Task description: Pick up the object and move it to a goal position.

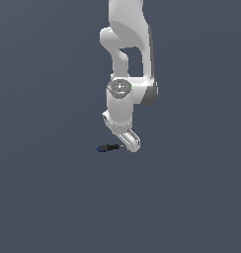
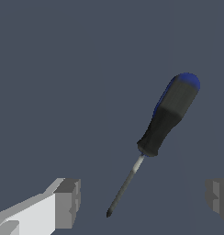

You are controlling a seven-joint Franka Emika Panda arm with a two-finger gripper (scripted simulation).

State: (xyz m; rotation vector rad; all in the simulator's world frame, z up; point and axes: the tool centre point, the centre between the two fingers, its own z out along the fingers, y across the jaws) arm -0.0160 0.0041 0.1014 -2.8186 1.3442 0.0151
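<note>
The screwdriver (image 2: pixel 168 118) is small and slim. Its handle is black and thickens toward a rounded blue cap at the far end. A short pale collar joins the handle to a thin shaft, which is grey near the collar and darkens to a pointed tip. In the wrist view it lies on a diagonal, with the cap pointing away from the gripper (image 2: pixel 143 202) and the tip reaching in between the two fingers. It lies flat on the plain dark grey floor (image 2: pixel 63 69).

In the exterior view, the screwdriver (image 1: pixel 108 147) sits just left of the frame's centre, blue cap toward the exterior view's left and shaft toward the right. The shaft meets the lower end of the gripper (image 1: pixel 132 146).

The gripper's fingers are spread wide apart. One grey pad (image 2: pixel 68 202) sits on each side of the shaft, and neither touches it. Above the gripper, the white arm (image 1: pixel 127 44) rises out of the top of the frame.
</note>
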